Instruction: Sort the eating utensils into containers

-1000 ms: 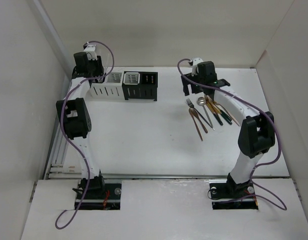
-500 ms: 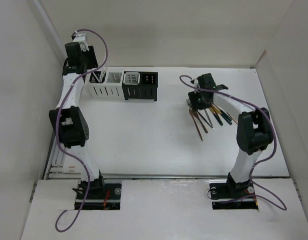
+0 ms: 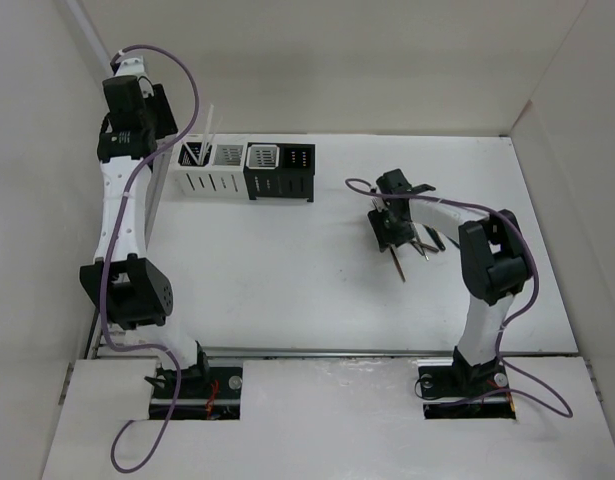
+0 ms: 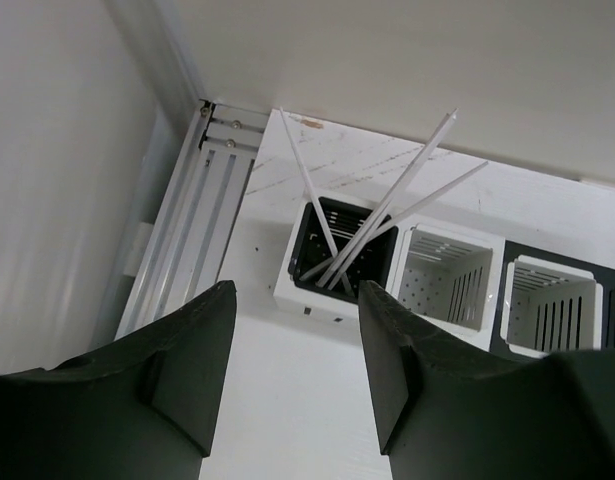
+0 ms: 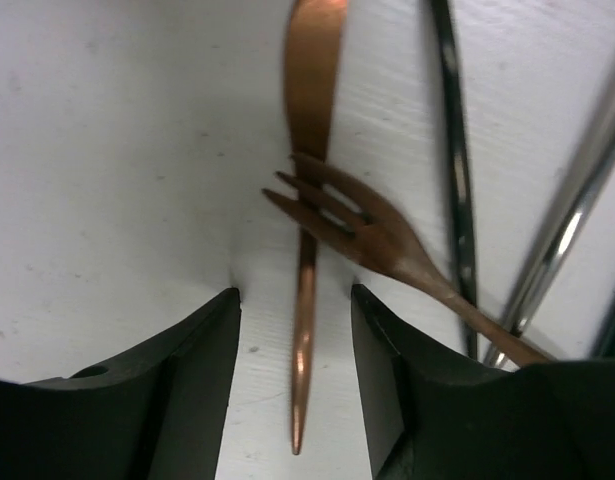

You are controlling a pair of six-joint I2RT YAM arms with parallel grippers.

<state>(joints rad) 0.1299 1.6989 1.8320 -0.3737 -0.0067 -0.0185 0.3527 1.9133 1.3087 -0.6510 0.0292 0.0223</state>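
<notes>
We start at the right pincer (image 5: 295, 300). Its two dark fingers (image 5: 187, 380) stand apart, low over the white table (image 5: 107, 150), one on each side of a long copper utensil (image 5: 305, 290). They do not squeeze it; there is room on both sides. The copper utensil is smooth and shiny, wide at one end and thin as a point at the other. A copper fork (image 5: 372, 232) lies across it. Just beside them lie a thin dark handle (image 5: 455, 180) and a shiny silver handle (image 5: 572, 215).

The left pincer (image 4: 297, 300) is open too, and holds nothing. It hangs high over the far left corner of the table. Under it we see the containers (image 4: 465, 285): little square boxes in a row, with slots and dots cut in their sides. Three thin white chopsticks (image 4: 392, 195) stand leaning in the first white box (image 4: 322, 303), which is black inside. From above, two boxes are white and two are black (image 3: 292, 182).
</notes>
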